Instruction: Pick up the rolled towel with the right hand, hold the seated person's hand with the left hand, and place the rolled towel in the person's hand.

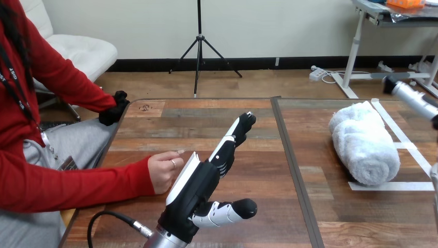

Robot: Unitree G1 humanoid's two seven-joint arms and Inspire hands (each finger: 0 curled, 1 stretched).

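The left hand [199, 183] is held up over the table [248, 217], its fingers [238, 132] stretched out straight and the thumb spread wide, nothing gripped. The person's hand [164, 170] is rested on the table, loosely curled, just beside the back of that hand, and whether the two touch cannot be told. The rolled towel [364, 142] is laid on the table's right half inside white tape marks [392, 186], well apart from both hands, with the right arm [413, 98] seen near it at the right edge.

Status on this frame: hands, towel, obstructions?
Left hand open, fingers straight, beside the person's hand, not gripping it. Rolled towel lying on table, untouched. Nothing blocking it.
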